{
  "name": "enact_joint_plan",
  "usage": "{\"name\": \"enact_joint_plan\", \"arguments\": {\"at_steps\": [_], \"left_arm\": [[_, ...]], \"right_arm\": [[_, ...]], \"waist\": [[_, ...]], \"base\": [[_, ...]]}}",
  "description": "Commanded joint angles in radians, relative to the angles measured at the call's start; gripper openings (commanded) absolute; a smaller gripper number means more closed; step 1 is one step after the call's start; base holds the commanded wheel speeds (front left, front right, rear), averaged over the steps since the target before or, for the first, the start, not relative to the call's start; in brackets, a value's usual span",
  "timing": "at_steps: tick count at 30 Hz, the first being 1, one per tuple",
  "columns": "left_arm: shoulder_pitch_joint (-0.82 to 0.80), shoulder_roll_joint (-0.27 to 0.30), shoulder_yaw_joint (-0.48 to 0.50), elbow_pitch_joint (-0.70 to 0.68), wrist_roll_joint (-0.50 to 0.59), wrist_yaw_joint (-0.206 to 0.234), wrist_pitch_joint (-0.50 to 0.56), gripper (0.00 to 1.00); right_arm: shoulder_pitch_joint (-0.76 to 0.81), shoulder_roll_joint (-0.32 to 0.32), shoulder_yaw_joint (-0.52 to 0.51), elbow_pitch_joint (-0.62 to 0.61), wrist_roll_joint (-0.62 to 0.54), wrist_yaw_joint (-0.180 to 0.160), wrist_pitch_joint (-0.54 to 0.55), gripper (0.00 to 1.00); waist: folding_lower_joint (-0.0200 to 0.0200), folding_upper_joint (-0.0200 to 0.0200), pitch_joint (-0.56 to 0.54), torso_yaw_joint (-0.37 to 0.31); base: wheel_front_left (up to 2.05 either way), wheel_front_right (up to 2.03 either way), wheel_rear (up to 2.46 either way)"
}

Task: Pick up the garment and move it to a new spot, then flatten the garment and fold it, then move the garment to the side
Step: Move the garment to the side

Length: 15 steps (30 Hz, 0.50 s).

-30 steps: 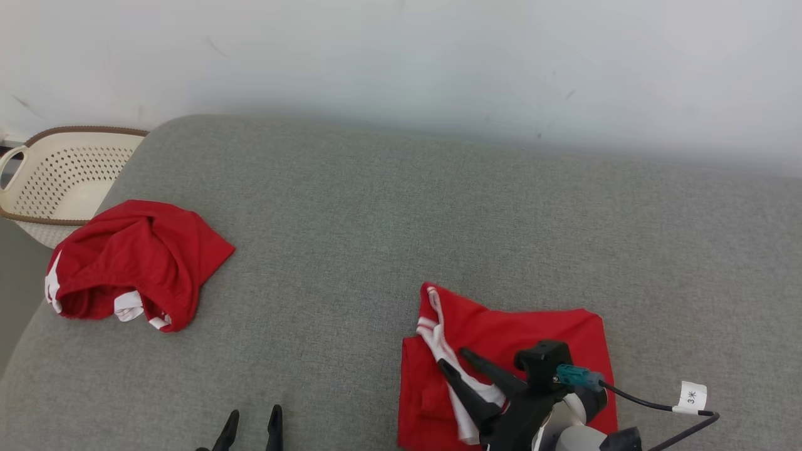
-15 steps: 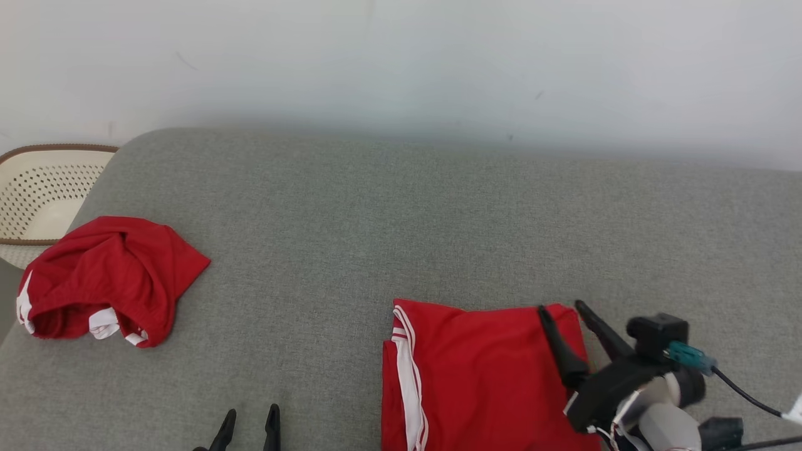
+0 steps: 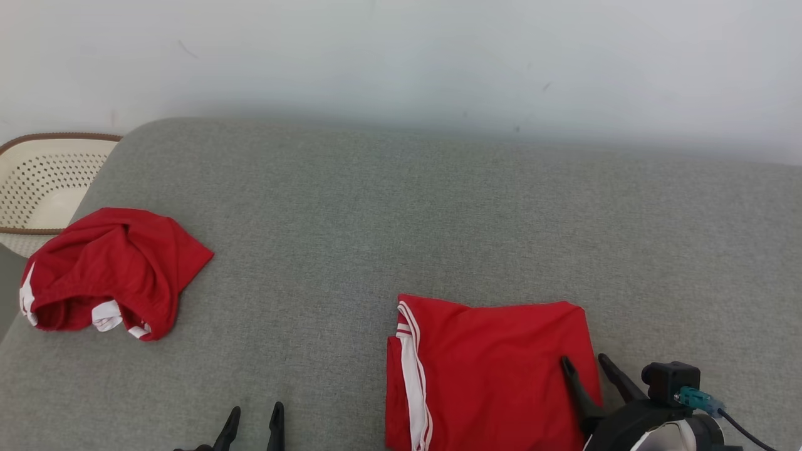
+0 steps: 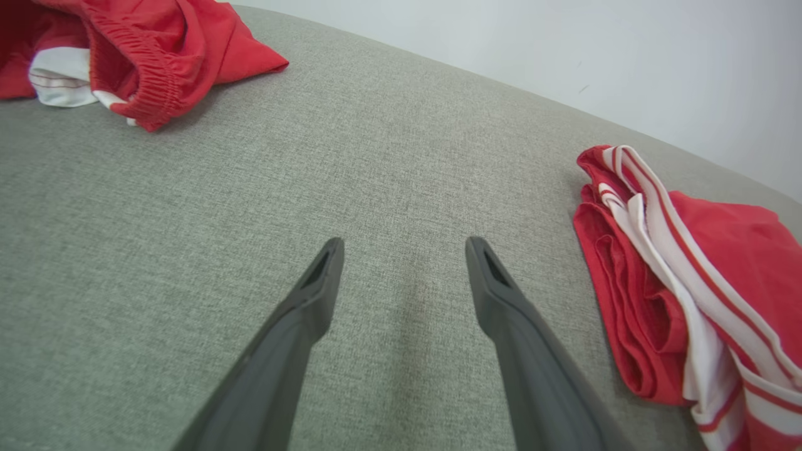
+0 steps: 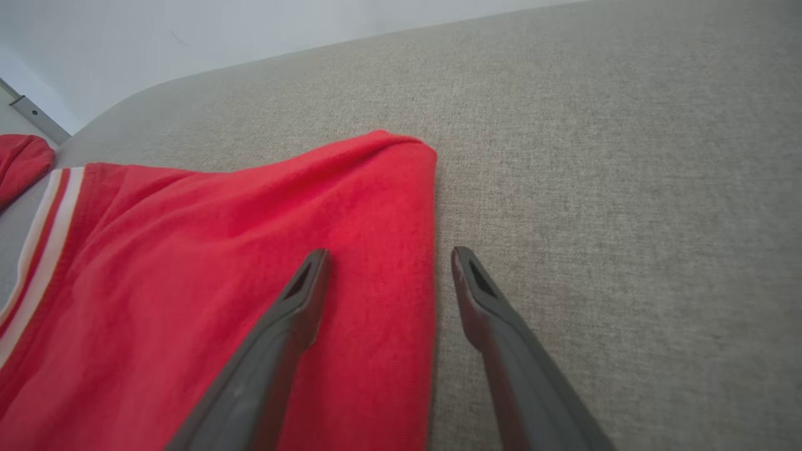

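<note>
The right hand (image 5: 390,254) is spread wide and grasps nothing. One dark finger lies over red cloth and the other over bare cushion, so the open jaws straddle the right edge of the folded red garment with white side stripes (image 3: 489,369). Whether the fingertips press the cloth or hang just above it is hard to judge from this angle. The left hand (image 4: 401,241) is likewise fully open and empty, low over the grey woven cushion (image 3: 376,219).

The folded garment lies flat and squared at the front of the cushion, right of centre. The fold looks finished, so the step in hand is probably the move to the side. To do it well, grip low through all layers at the edge and carry it evenly, so the fold does not fall open. A crumpled red garment with white trim (image 3: 113,269) lies well apart at the cushion's left end, beside a cream perforated plastic basket (image 3: 56,136).
</note>
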Motion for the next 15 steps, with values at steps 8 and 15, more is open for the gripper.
{"name": "enact_joint_plan", "arguments": {"at_steps": [8,15], "left_arm": [[-0.005,0.002,-0.003,0.003,0.014,-0.005,-0.001,1.00],[-0.003,0.002,0.000,0.004,0.023,-0.006,-0.001,1.00]], "right_arm": [[-0.045,0.021,0.018,0.107,0.024,-0.001,0.000,1.00],[-0.045,0.053,0.062,0.176,0.065,-0.001,0.002,0.00]], "waist": [[0.0000,0.0000,0.000,0.032],[0.0000,0.0000,-0.004,0.034]], "base": [[0.00,0.00,0.00],[0.00,0.00,0.00]]}}
